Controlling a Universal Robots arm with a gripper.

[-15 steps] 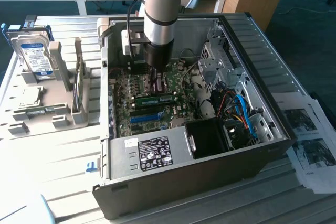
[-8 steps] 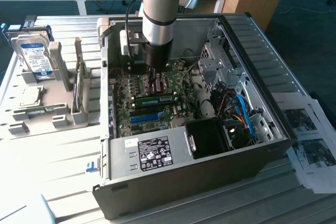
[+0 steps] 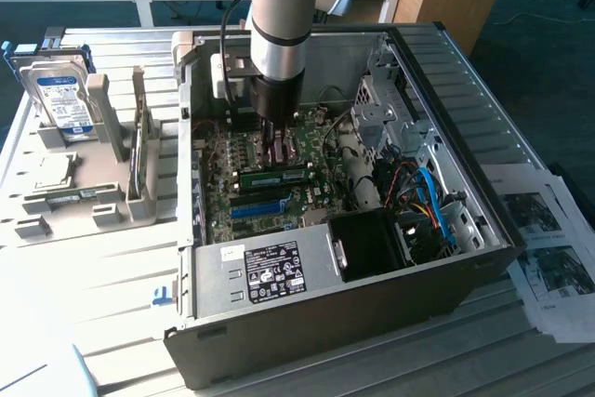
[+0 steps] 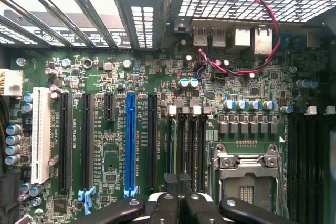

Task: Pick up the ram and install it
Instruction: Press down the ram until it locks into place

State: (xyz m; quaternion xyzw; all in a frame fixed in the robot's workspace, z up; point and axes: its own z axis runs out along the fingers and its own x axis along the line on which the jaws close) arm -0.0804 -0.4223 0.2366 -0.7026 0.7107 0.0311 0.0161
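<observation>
Pressing ram (image 3: 276, 176) — claw (image 3: 275, 152) closed

green ram (image 3: 276, 177), upright, seated on motherboard

A pale slatted table (image 3: 112, 276) carries an open computer case (image 3: 372, 276) lying on its side. Toward the exterior view's left sits a grey holder tray (image 3: 102, 202). Printed papers (image 3: 548, 248) lie on the table by the exterior view's right edge.
</observation>
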